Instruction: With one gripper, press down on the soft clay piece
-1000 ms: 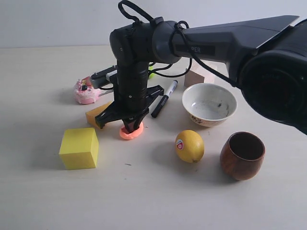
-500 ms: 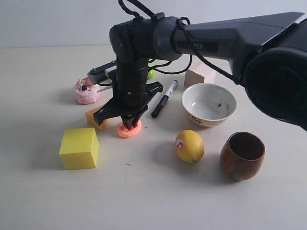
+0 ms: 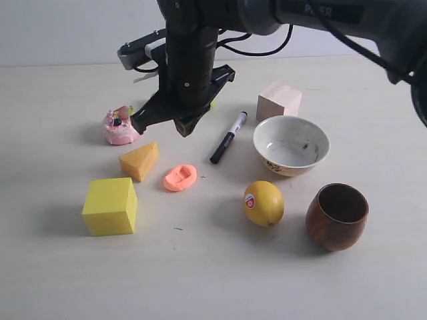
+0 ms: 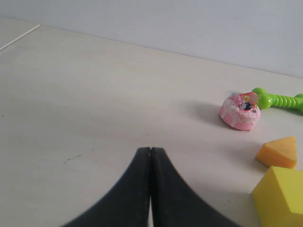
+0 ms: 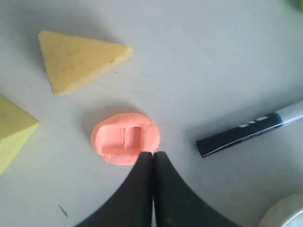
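The soft clay piece [image 3: 180, 177] lies on the table as a flattened salmon-orange patty with two rectangular dents pressed into its top [image 5: 125, 144]. My right gripper [image 3: 185, 128] hangs well above and behind it, reaching in from the upper right, clear of the clay. Its jaws are shut with nothing between them [image 5: 153, 153]. My left gripper [image 4: 150, 150] is also shut and empty, high over bare table; it does not show in the exterior view.
Around the clay are an orange-yellow wedge [image 3: 140, 161], a yellow cube [image 3: 111, 205], a pink toy cake [image 3: 120, 128] and a black marker [image 3: 228, 137]. Farther right stand a lemon [image 3: 263, 203], white bowl [image 3: 293, 168], wooden cup [image 3: 337, 220] and wood block [image 3: 279, 101].
My right gripper has lifted off the clay and risen up and back, its jaws closing. The clay stays on the table, flattened with dents.
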